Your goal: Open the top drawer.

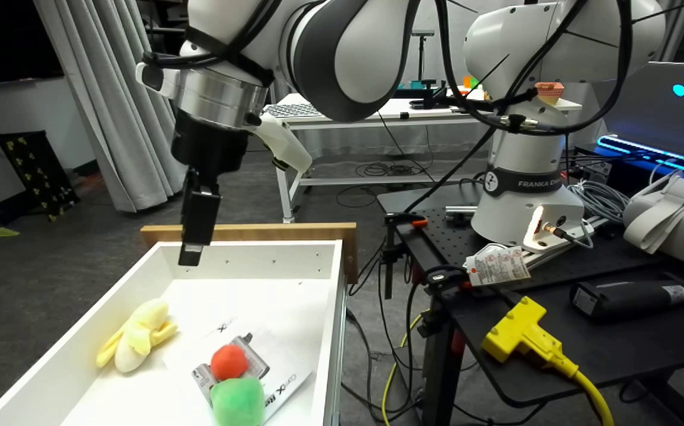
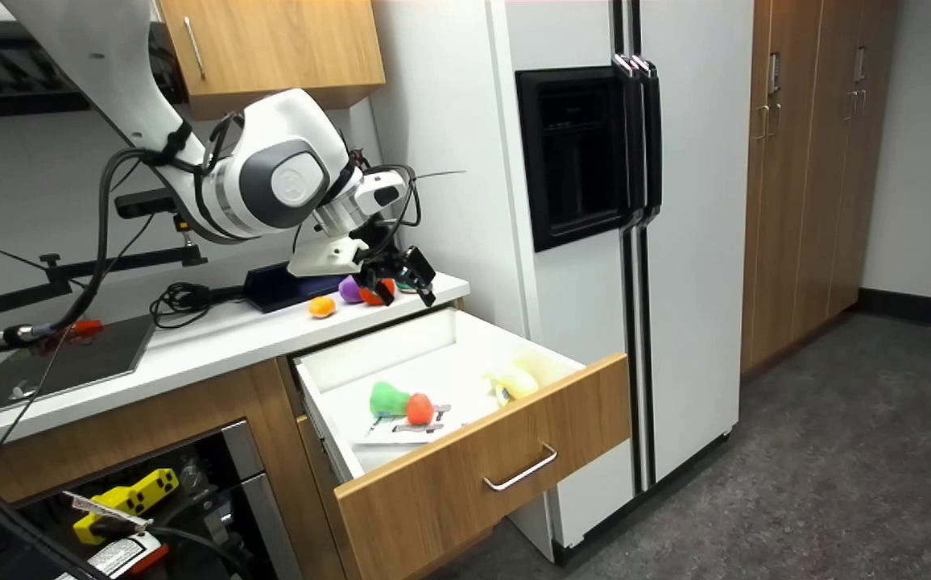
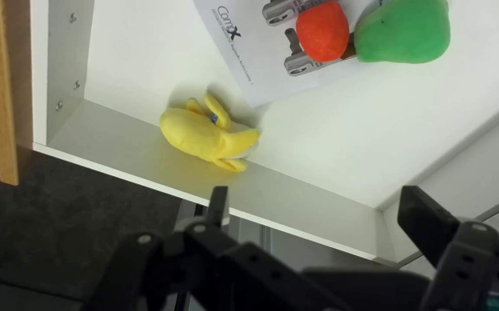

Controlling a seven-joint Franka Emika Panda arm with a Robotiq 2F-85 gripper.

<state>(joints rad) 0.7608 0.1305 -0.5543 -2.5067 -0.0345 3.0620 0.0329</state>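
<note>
The top drawer (image 2: 449, 499) stands well out from under the table (image 2: 224, 346), with the claw (image 3: 316, 203) above it, jaws wide apart.

The task looks done, which would explain why the claw grips nothing and hangs near the drawer's back corner, well apart from the handle (image 2: 520, 474). The runner (image 1: 340, 349) along the side, visible in an exterior view, probably carries the drawer's weight, so it needs no holding. Inside, a yellow toy (image 3: 202, 136) lies close to one side. A red toy (image 3: 323, 32) rests on a paper sheet (image 3: 266, 88), perhaps keeping it flat, with a green toy (image 3: 405, 32) next to the red one.
</note>
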